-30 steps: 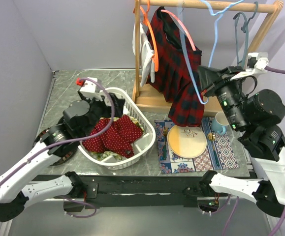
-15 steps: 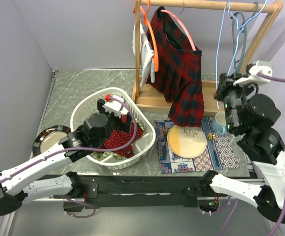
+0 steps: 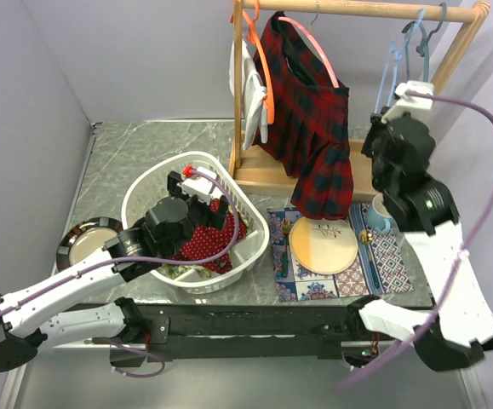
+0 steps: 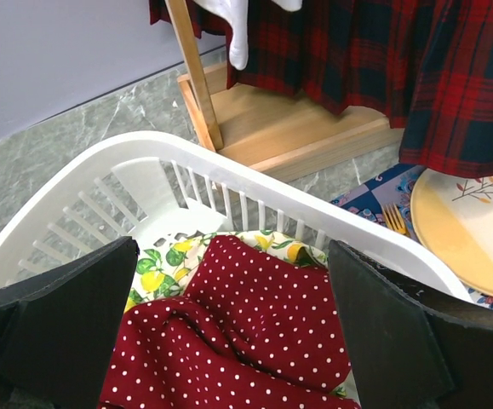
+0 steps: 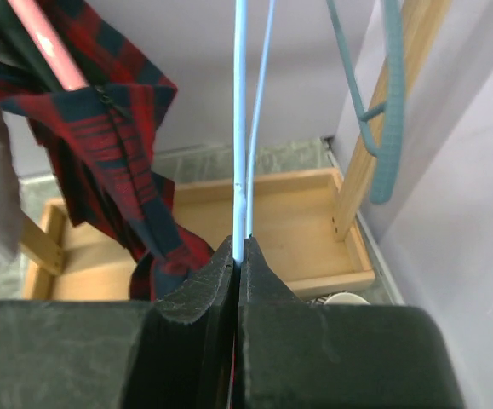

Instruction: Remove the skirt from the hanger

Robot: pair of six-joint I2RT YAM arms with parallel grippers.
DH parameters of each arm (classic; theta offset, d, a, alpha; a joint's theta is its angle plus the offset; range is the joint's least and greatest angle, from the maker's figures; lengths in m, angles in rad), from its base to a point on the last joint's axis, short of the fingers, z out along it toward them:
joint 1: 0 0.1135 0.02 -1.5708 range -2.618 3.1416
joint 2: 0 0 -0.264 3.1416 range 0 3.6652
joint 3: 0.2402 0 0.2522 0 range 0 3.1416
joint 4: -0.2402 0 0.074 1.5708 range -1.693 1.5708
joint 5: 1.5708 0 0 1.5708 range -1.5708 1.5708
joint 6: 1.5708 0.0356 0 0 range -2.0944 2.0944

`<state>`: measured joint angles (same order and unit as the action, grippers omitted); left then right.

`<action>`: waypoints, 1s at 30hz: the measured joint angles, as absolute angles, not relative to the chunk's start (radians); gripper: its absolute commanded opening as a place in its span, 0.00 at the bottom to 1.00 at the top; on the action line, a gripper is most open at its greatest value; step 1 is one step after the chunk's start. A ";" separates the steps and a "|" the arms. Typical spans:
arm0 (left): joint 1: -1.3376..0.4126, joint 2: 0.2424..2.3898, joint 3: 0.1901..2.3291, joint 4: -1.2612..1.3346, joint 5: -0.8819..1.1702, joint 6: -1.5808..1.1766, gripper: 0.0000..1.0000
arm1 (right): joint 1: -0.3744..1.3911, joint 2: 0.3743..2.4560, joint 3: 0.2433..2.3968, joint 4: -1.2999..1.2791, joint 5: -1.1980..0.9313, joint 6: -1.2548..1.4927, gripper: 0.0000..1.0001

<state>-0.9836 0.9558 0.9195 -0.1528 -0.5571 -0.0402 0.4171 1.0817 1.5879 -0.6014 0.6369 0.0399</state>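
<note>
1. While looking down from overhead, showing the skirt hanging on the hanger from the left half of a wooden rack, its tartan hem reaching down past the rack's base towards a patterned mat.
2. Showing the hanger's pink arm crossing the skirt's waist, with the hook up at the rail.
3. Showing, just left of the skirt, an orange hanger carrying a white garment.
4. Holding the left gripper with jaws spread wide and gripping nothing, hovering over a white basket on the left of the grey table.
5. Showing, inside the basket below those jaws, a red garment with white dots lying on a lemon-print cloth.
6. Holding the right gripper high at the rack's right end, well apart from the skirt, fingers pressed together and pinching the thin wire of a light blue hanger.
7. Showing a teal hanger hanging near it.
8. Showing, on the mat, a yellow plate with a fork to its left and a blue mug to its right.
9. Showing a dark plate at the table's far left.
</note>
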 measured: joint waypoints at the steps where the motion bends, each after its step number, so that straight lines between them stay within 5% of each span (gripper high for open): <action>1: -0.984 0.953 0.919 -0.152 -0.555 -0.040 0.99 | 0.389 1.105 1.596 -0.606 0.599 0.040 0.00; 19: -0.985 0.915 0.909 -0.131 -0.548 -0.045 0.99 | 0.059 1.333 1.763 -0.518 0.117 -0.078 0.00; 30: -0.985 0.915 0.909 -0.130 -0.564 -0.044 0.99 | 0.027 1.427 1.864 -0.508 -0.017 -0.085 0.00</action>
